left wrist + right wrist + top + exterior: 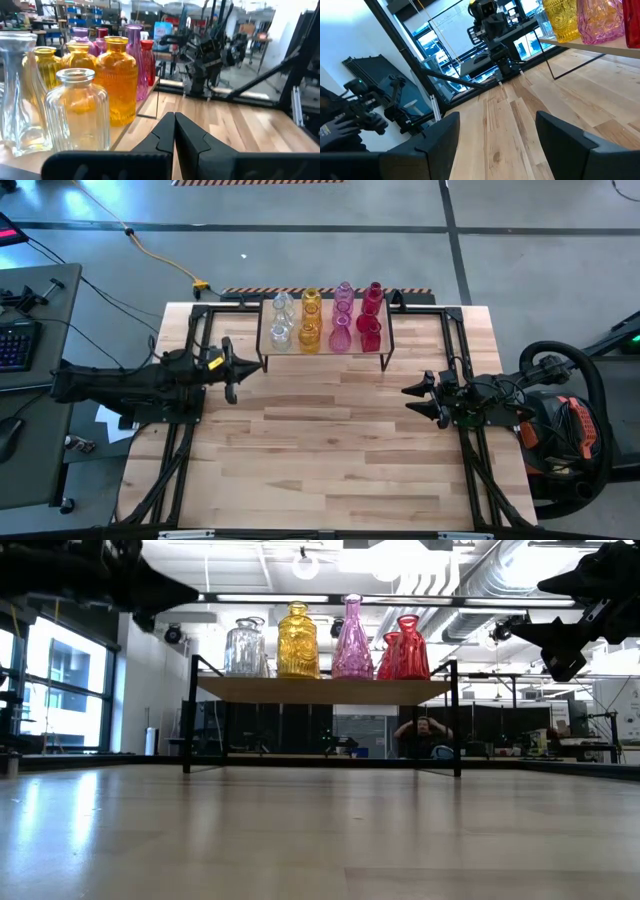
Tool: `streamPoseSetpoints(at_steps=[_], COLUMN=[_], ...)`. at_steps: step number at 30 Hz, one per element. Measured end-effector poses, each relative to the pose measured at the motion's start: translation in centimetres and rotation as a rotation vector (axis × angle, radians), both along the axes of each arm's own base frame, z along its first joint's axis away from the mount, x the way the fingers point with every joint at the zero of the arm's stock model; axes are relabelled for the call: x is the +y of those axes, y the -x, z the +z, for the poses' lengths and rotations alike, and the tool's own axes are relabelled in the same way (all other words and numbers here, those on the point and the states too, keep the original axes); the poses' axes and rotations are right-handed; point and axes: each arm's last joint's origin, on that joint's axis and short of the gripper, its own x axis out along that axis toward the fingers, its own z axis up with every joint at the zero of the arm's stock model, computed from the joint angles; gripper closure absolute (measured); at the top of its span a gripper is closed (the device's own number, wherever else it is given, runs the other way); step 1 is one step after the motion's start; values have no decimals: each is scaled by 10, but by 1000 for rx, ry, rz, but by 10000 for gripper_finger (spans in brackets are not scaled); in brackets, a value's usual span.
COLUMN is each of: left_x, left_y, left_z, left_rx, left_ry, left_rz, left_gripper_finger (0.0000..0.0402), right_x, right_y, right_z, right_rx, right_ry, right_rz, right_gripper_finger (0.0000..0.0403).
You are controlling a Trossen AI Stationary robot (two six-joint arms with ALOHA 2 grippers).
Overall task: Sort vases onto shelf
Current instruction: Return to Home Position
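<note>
The shelf stands on thin black legs at the table's far edge, its wooden top raised above the planks. Several vases stand upright on it in columns: clear, amber, pink and red. My left gripper hovers just left of the shelf, shut and holding nothing; its wrist view shows the clear vases and amber vases close by. My right gripper hovers open right of the shelf and nearer than it, also holding nothing.
The plank tabletop lies bare in front of the shelf. Black frame rails run along both sides of the table. A person sits far behind the table. A desk with a keyboard stands off to the left.
</note>
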Motion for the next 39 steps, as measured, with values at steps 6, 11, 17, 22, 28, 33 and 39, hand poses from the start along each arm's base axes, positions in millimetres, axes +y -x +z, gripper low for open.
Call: streamPoseSetpoints(at_steps=[6, 11, 17, 22, 28, 33, 39], left_x=[0, 0, 0, -1, 0, 0, 0], left_y=[1, 1, 5, 8, 9, 10, 10], left_z=[-18, -36, -49, -56, -64, -72, -76], left_rx=[-30, 14, 7, 3, 83, 162, 200], left_ry=[21, 21, 64, 62, 52, 65, 80], left_rz=[0, 1, 2, 2, 7, 19, 24], left_gripper_finger=[398, 398, 398, 398, 398, 399, 399], right_x=[0, 0, 0, 0, 0, 0, 0], right_y=[0, 0, 0, 0, 0, 0, 0], right_z=[0, 0, 0, 0, 0, 0, 0], right_rx=[0, 0, 0, 0, 0, 0, 0], right_ry=[0, 0, 0, 0, 0, 0, 0], right_rz=[0, 0, 0, 0, 0, 0, 0], right_gripper_finger=[158, 158, 158, 158, 158, 158, 158])
